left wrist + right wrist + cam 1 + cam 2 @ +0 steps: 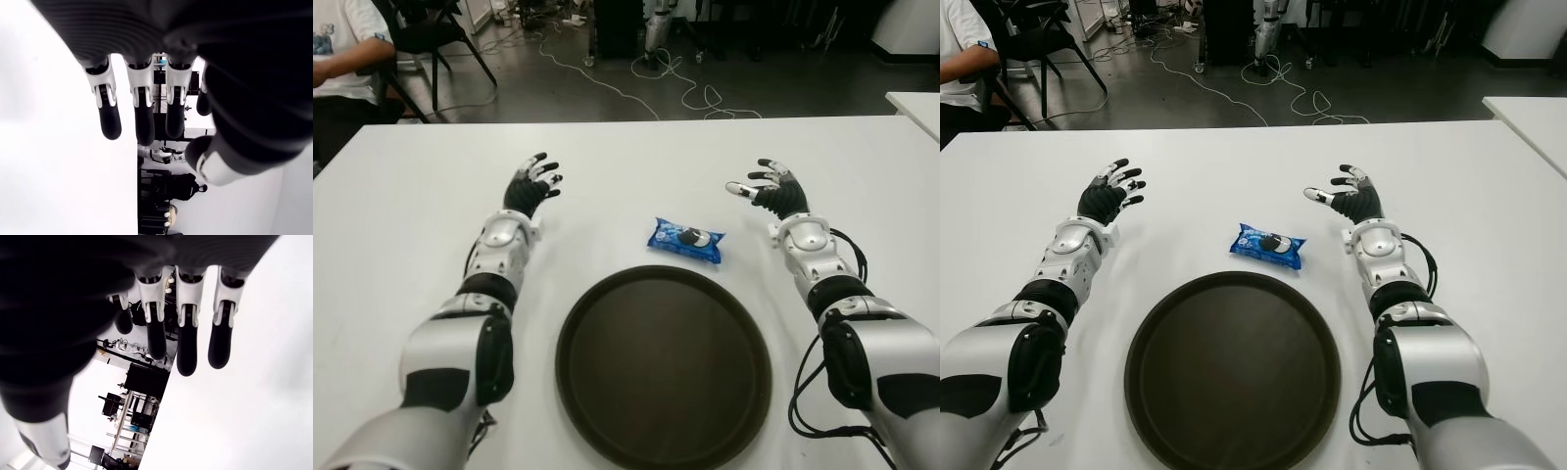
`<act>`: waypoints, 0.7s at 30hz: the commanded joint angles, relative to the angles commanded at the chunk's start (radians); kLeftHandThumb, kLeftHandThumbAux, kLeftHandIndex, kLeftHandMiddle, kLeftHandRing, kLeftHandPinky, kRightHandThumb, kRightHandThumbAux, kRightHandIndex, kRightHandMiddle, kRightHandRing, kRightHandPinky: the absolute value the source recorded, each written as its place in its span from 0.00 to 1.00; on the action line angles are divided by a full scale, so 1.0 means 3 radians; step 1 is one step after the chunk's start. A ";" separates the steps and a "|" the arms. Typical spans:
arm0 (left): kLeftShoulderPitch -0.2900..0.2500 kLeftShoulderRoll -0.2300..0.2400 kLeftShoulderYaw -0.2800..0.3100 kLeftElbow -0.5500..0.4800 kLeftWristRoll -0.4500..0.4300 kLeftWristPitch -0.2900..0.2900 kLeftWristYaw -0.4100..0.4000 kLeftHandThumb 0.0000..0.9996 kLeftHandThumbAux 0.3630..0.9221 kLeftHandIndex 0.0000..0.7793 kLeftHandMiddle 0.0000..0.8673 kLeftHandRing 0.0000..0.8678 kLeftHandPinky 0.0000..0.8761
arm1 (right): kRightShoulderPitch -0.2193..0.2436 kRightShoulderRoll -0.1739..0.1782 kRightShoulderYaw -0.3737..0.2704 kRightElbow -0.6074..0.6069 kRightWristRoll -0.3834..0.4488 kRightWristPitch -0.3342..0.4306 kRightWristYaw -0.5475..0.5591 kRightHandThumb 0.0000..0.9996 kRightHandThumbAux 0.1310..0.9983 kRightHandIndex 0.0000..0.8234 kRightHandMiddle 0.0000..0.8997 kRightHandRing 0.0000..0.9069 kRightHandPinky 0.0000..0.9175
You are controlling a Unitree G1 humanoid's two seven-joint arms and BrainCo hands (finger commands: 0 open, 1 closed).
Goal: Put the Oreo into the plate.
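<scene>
The Oreo (686,240) lies on the table (636,157), just beyond the plate (663,367). The left hand (532,186) and right hand (771,188) flank it, fingers apart, empty.

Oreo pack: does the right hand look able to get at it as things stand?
Probably yes. The Oreo pack lies on bare table just beyond the plate, and the open right hand shows beside it with nothing between.

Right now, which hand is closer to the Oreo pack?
The right hand. Its thumb points toward the Oreo pack, with a narrower strip of bare table between them than on the left hand's side. Both hands are open and empty.
</scene>
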 joint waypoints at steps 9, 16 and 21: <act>0.0003 -0.0002 -0.0007 0.0000 0.0007 -0.0005 0.0003 0.22 0.70 0.13 0.22 0.22 0.24 | 0.0000 0.0001 -0.0011 0.0003 0.0016 0.0018 0.0024 0.00 0.72 0.20 0.30 0.37 0.42; 0.0005 0.0000 -0.0029 -0.0001 0.0035 -0.0026 0.0047 0.20 0.72 0.14 0.22 0.22 0.25 | 0.0001 0.0000 -0.0021 0.0002 0.0024 0.0014 0.0048 0.00 0.71 0.19 0.30 0.37 0.44; 0.0011 -0.0002 -0.0034 -0.0003 0.0045 -0.0048 0.0067 0.19 0.71 0.16 0.23 0.23 0.25 | 0.0003 0.0003 -0.0022 -0.0001 0.0023 0.0006 0.0044 0.00 0.71 0.19 0.31 0.38 0.45</act>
